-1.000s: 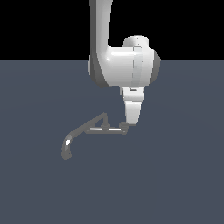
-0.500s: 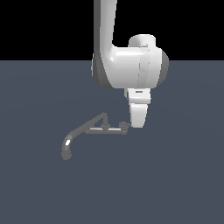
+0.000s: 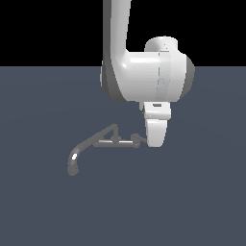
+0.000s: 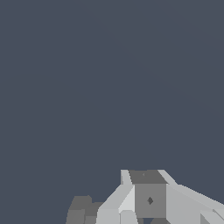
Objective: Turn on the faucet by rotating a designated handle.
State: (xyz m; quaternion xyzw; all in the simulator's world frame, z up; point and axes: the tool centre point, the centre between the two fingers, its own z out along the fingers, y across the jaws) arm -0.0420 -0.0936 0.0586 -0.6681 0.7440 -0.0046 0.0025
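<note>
1. Centrally in the exterior view, the white Panda arm [image 3: 144, 77] descends from the top edge, and its pale gripper [image 3: 156, 139] hangs just right of centre.
2. Left of it sits the small dark grey metal faucet [image 3: 103, 144], its long curved spout [image 3: 79, 153] sweeping toward the lower left and carrying a white glint.
3. A straight shiny crossbar [image 3: 115, 143] runs rightward to the short grey handle lever [image 3: 137, 140], which lies just beside the gripper's tip; contact cannot be confirmed.
4. Whether the jaws are spread or pressed together cannot be told.
5. At the wrist view's bottom edge, blocky grey and white gripper parts [image 4: 148, 201] show against the plain slate-blue floor [image 4: 109, 87].
</note>
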